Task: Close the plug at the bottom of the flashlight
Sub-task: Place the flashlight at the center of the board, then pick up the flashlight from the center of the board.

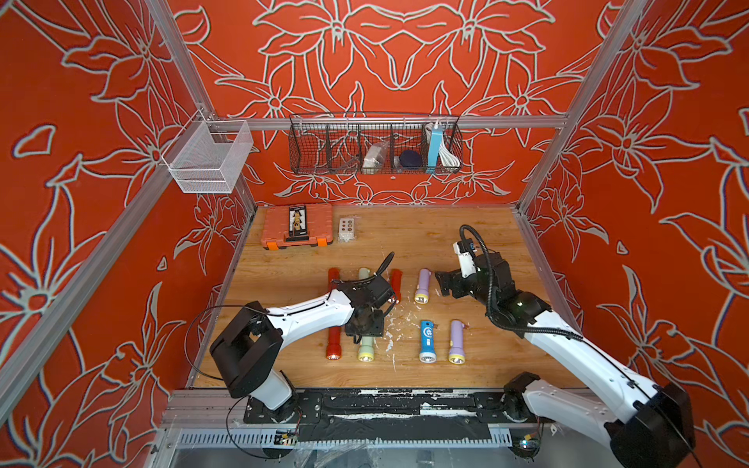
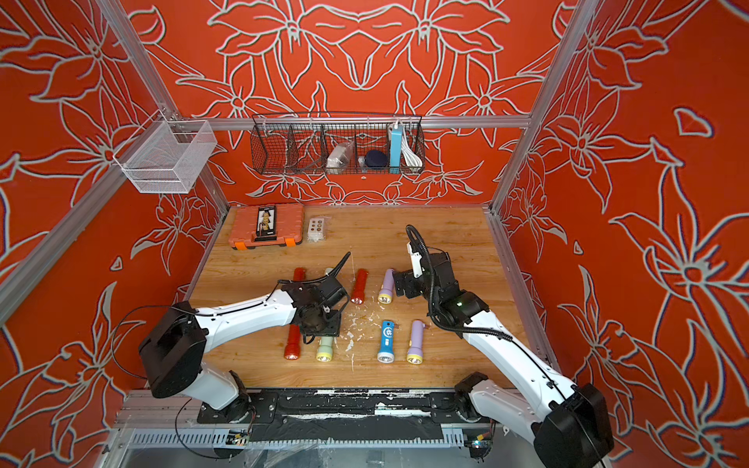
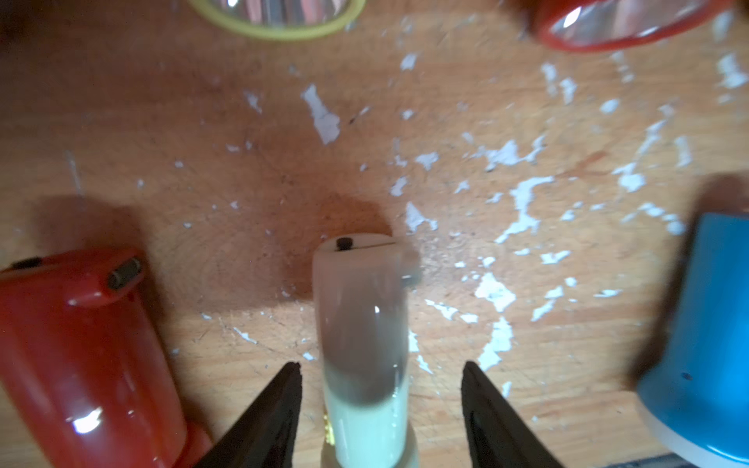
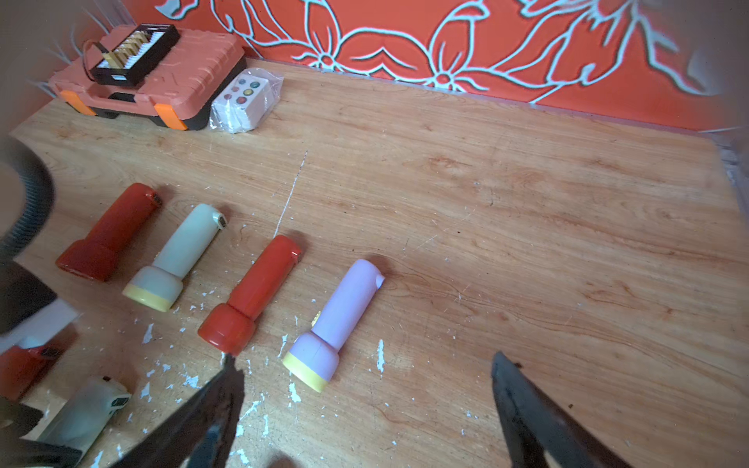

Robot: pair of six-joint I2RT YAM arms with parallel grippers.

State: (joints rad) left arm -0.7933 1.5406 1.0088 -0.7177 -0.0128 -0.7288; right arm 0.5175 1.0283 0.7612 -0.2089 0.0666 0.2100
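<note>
Pale-green flashlight (image 3: 358, 291) lies betw. our left gripper's (image 3: 379, 364) parted, non-touching fingers, prob. so we reach its tail end (image 3: 356, 245); right gripper (image 4: 364, 358) gapes wide, empty.

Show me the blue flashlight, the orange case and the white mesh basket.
blue flashlight (image 1: 427, 339): in a top view, mid-body.
orange case (image 1: 275, 225): in a top view, lid.
white mesh basket (image 1: 202, 178): in a top view, front wall.

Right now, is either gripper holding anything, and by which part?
Nothing. The left gripper stands open around the green flashlight, not touching; the right gripper is open and empty.
</note>
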